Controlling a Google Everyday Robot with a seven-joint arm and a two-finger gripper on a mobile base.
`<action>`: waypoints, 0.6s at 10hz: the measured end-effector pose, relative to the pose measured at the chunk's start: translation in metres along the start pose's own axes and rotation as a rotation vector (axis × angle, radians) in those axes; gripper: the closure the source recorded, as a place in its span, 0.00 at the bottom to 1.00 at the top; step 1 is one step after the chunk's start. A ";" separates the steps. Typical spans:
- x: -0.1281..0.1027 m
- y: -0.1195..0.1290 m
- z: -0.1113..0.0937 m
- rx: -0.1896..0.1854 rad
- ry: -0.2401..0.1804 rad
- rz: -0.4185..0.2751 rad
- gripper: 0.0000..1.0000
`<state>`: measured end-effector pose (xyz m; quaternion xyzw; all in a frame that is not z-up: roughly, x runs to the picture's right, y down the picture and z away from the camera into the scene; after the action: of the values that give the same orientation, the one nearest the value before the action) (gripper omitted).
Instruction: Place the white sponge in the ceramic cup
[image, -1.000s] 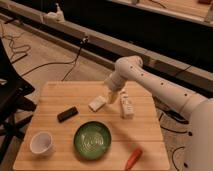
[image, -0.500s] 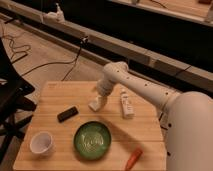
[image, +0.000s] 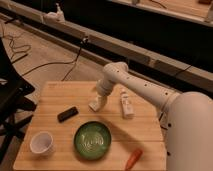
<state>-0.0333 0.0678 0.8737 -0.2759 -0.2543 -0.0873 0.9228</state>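
Note:
The white sponge (image: 94, 105) is a small off-white block on the wooden table (image: 145, 130), just left of centre. My gripper (image: 100, 99) points down right at the sponge's upper right edge, partly covering it. The sponge rests on the table and is not lifted. The ceramic cup (image: 41, 143) is small, white and upright near the table's front left corner, well away from the gripper.
A black bar (image: 67, 114) lies left of the sponge. A green patterned bowl (image: 92, 140) sits at the front centre. A white bottle-like object (image: 126, 106) lies right of the gripper. An orange object (image: 134, 158) lies at the front right edge. A dark chair (image: 12, 100) stands left.
The arm has swung left and lowered its wrist over the sponge. The sponge has stayed at about the same spot on the table.

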 end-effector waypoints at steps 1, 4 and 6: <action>0.004 0.000 0.004 -0.001 0.001 0.005 0.27; 0.002 -0.008 0.018 0.010 -0.038 -0.015 0.27; 0.002 -0.011 0.024 0.011 -0.056 -0.032 0.27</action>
<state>-0.0453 0.0717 0.8970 -0.2693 -0.2849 -0.0928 0.9152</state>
